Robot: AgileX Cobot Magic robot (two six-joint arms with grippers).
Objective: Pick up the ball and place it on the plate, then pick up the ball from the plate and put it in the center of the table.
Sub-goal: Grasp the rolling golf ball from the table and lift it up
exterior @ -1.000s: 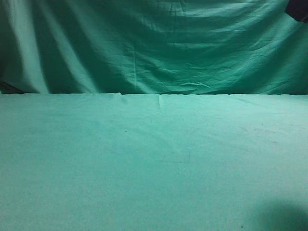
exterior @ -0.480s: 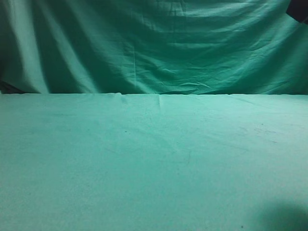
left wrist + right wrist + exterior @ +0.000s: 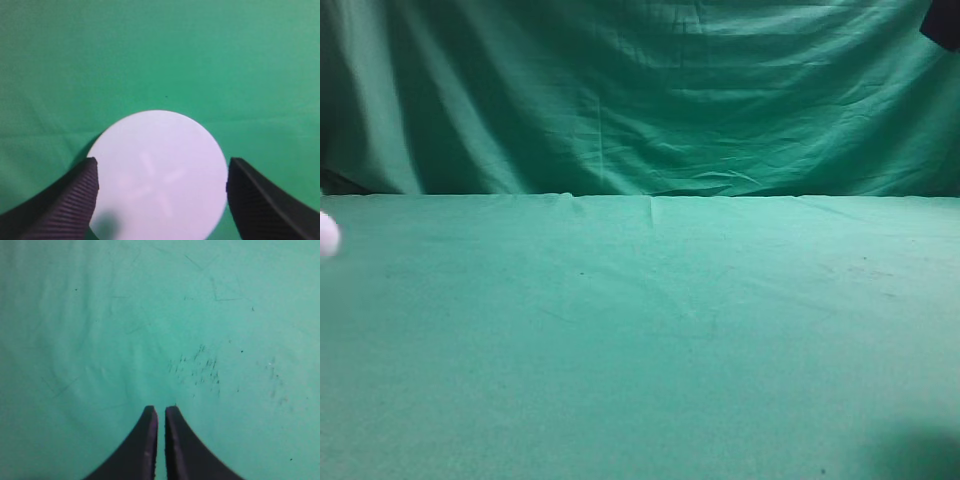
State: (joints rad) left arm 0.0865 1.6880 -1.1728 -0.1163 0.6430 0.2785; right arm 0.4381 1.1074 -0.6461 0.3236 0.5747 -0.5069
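A small, pale lilac-white round ball (image 3: 326,235) shows blurred at the smooth green cloth worktop's (image 3: 640,340) left edge. The left gripper (image 3: 162,187) holds the ball; the right gripper (image 3: 160,440) is closed, empty.

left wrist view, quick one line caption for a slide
Left gripper hovering over the green table, a white ball between its fingers.
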